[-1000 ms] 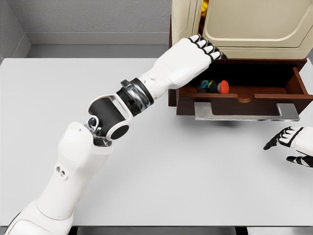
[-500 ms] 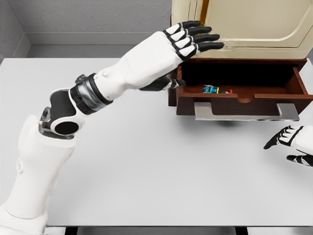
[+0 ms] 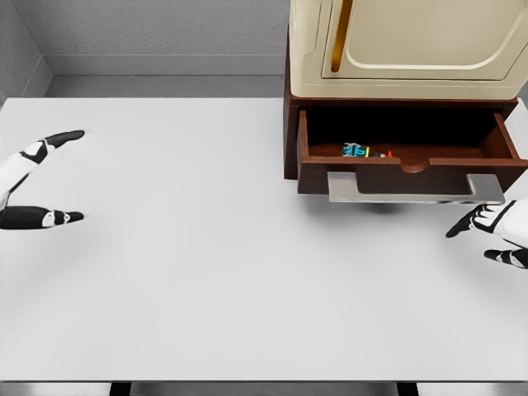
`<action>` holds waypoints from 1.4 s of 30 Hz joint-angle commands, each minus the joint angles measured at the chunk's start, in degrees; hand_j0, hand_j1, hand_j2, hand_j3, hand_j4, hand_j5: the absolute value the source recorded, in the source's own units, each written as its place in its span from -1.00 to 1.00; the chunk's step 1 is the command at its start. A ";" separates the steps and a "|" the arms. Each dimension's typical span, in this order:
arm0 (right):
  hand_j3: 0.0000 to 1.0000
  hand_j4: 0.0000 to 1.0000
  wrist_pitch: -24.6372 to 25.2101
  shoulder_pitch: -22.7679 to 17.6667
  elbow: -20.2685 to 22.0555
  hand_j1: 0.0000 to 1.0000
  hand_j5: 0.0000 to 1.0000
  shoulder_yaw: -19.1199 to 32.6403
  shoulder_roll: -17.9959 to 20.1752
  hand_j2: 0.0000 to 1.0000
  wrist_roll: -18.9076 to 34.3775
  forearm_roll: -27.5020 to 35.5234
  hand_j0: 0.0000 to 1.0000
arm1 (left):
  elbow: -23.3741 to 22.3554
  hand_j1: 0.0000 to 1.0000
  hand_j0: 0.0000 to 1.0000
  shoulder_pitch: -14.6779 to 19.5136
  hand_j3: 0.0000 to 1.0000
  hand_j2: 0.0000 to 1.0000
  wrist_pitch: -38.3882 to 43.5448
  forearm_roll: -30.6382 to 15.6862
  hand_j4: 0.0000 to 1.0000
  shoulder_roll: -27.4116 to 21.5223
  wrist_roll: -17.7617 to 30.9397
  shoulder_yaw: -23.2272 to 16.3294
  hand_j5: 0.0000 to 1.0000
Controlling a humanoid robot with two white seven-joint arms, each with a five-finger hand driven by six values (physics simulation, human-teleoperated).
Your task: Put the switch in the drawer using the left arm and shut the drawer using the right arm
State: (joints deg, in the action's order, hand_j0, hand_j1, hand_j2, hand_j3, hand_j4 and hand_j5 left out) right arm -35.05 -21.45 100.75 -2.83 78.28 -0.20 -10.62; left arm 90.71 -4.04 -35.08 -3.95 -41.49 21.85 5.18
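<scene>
From the head camera I see the switch (image 3: 364, 151) lying inside the open drawer (image 3: 412, 169), low against the inner side of the front panel and left of the panel's middle notch. Only its top shows over the panel edge: a blue and black body with small yellow and red marks. I cannot tell how it is oriented.

The left robot hand (image 3: 31, 183) sits at the far left edge of the frame, above the white table (image 3: 231, 280). I see 2 of its fingers (image 3: 62, 137) held apart, 1 pointing up and right, the other lower and pointing right, with nothing between them, so it is wide and empty. The switch is well apart from it, across most of the table's width.

The right robot hand (image 3: 495, 233) comes in at the right edge, just below and beside the right end of the grey handle (image 3: 412, 190) on the drawer front. Its fingers are loosely spread and hold nothing; I cannot tell whether a fingertip touches the handle. The switch lies up and to the left of this robot hand, behind the drawer front.

The drawer stands pulled out from a dark brown cabinet (image 3: 290, 124), and a cream-coloured appliance (image 3: 412, 41) with a rounded door sits on top of that.
</scene>
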 commanded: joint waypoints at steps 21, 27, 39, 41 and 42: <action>0.32 0.32 0.05 1.24 -0.90 0.32 0.32 -0.51 0.65 0.32 0.11 -1.07 0.32 | -5.11 1.00 1.00 0.00 1.00 1.00 0.08 2.63 1.00 6.42 3.37 3.70 1.00; 0.34 0.34 0.05 -0.26 -0.90 0.34 0.34 -0.59 1.53 0.34 0.11 -1.86 0.34 | -4.67 1.00 1.00 0.09 1.00 1.00 0.08 2.81 1.00 6.77 3.46 3.70 1.00; 0.35 0.35 0.05 -1.23 0.42 0.35 0.35 -0.33 1.70 0.35 0.11 -1.51 0.35 | -3.61 1.00 1.00 0.00 1.00 1.00 0.08 2.89 1.00 6.77 3.46 3.70 1.00; 0.37 0.37 0.05 -1.23 0.50 0.37 0.37 -0.24 1.70 0.37 0.20 -1.42 0.37 | -3.61 1.00 1.00 -0.09 1.00 1.00 0.08 2.89 1.00 6.77 3.46 3.70 1.00; 0.37 0.37 0.05 -1.14 0.50 0.37 0.37 -0.24 1.53 0.37 0.20 -1.33 0.37 | -3.61 1.00 1.00 -0.09 1.00 1.00 0.08 2.89 1.00 6.86 3.46 3.70 1.00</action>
State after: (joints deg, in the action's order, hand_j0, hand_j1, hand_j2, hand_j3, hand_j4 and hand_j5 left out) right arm -35.01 -21.87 101.14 -3.18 79.83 0.00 -12.39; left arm 87.00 -4.13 -35.11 -0.60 -34.65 25.33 8.87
